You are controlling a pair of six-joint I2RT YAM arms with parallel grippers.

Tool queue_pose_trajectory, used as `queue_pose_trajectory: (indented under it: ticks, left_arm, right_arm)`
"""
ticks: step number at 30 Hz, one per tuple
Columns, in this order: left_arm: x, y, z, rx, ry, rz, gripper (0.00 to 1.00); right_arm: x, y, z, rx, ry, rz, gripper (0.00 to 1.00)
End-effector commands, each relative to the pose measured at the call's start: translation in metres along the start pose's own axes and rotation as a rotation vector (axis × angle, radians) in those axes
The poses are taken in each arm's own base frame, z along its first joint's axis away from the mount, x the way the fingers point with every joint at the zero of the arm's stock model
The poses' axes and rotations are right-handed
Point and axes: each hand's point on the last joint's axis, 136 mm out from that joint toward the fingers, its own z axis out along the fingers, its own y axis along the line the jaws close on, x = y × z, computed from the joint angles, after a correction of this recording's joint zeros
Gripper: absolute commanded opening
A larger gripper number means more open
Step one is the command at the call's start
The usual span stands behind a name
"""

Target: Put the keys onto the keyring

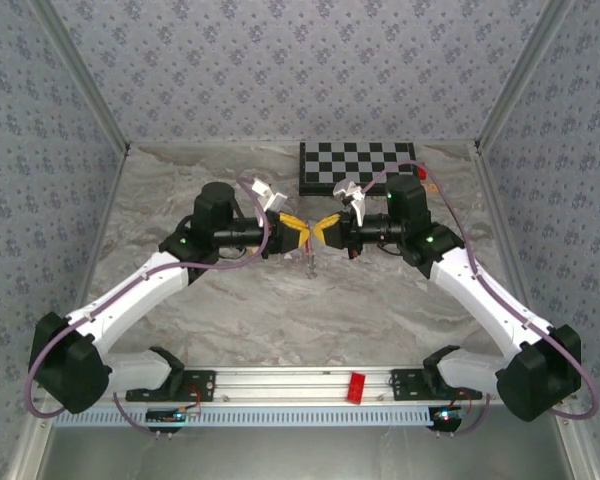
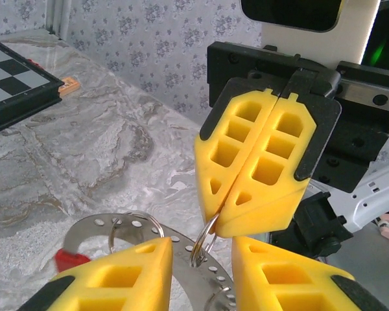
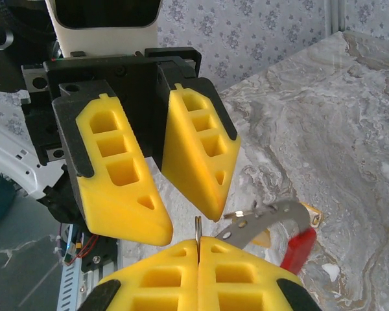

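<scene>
the two arms meet tip to tip over the middle of the marbled table (image 1: 310, 310). in the top view the checkerboard (image 1: 360, 165) lies at 1 o'clock from them. the right gripper (image 2: 222, 217) is pinched fully together on a thin wire loop (image 2: 205, 241). the loop looks to be part of the keyring (image 3: 272, 217), though the join is hidden. the left gripper (image 3: 185, 223) faces it with its fingers partly spread, clamped on nothing, and the loop stands in the gap. the keyring, a grey perforated band with a red arc (image 3: 298, 249), hangs at the fingertips. from the left wrist its red arc sits at 8 o'clock.
</scene>
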Motion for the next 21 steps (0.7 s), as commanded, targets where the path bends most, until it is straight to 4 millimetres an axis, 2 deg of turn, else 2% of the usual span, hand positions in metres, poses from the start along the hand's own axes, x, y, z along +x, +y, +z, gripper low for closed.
queue_pose_trajectory:
  ticks: [1,10,12,14,19,20,21]
  left_arm:
    - [-0.015,-0.015,0.000,0.054,-0.016,0.052,0.28]
    - [-0.014,-0.020,0.001,0.081,-0.008,0.059,0.18]
    - [-0.013,-0.021,0.002,0.086,-0.001,0.059,0.12]
    - [-0.014,-0.021,0.001,0.086,-0.001,0.059,0.00]
    - [-0.017,-0.026,0.002,0.086,-0.012,0.067,0.00]
    - [-0.018,-0.026,0.002,0.082,-0.018,0.068,0.00]
    - [-0.019,-0.027,0.003,0.079,-0.026,0.070,0.00]
  right_arm:
    - [-0.015,0.009,-0.004,-0.036,-0.028,-0.033,0.00]
    - [-0.014,0.012,-0.003,-0.051,-0.025,-0.032,0.00]
    - [-0.013,0.013,-0.003,-0.052,-0.023,-0.031,0.00]
    - [-0.012,0.013,-0.003,-0.054,-0.020,-0.030,0.00]
    - [-0.011,0.005,-0.002,-0.008,-0.025,-0.023,0.00]
    - [-0.011,0.003,-0.003,0.008,-0.031,-0.019,0.04]
    - [-0.011,-0.001,-0.004,0.029,-0.038,-0.011,0.16]
